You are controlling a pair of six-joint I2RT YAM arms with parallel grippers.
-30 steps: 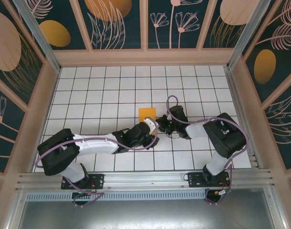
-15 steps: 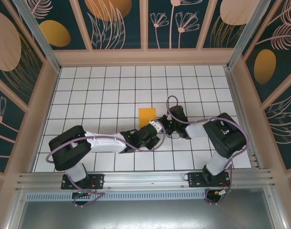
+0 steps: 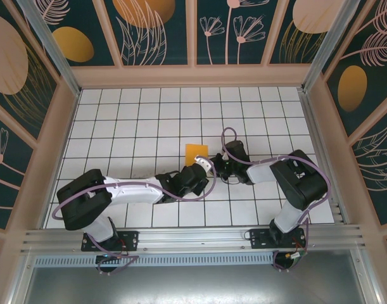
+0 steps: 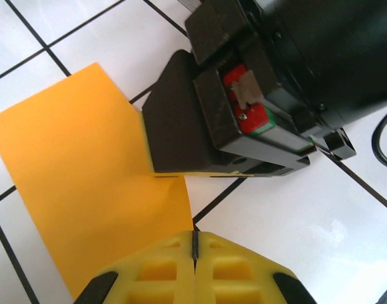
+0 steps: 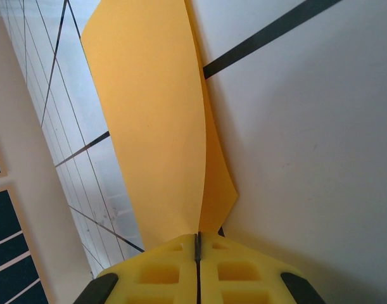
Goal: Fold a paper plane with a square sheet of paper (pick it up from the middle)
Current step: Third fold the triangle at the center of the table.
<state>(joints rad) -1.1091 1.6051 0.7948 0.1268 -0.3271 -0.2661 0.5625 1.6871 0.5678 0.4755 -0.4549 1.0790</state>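
**Both grippers closed at one edge of the square sheet of paper (image 4: 85, 164), mid-fold on the desk (image 3: 117, 126).**

Right gripper (image 5: 197, 244): clenched on the paper, with two layers running into the seam between its fingers and the upper layer bowed up ahead of it. Left gripper (image 4: 195, 244): clenched, with a corner of the sheet meeting its fingertips; whether that corner is actually pinched cannot be told. The sheet spreads ahead and to the left of the left gripper, flat on the tiles. The right gripper sits just ahead of the left, on the same edge. Judgement: a fold is being set. To do it well, the right gripper should hold the layers aligned while the left presses low and slowly along the crease. Any tug risks skewing the edges or tearing the corner.
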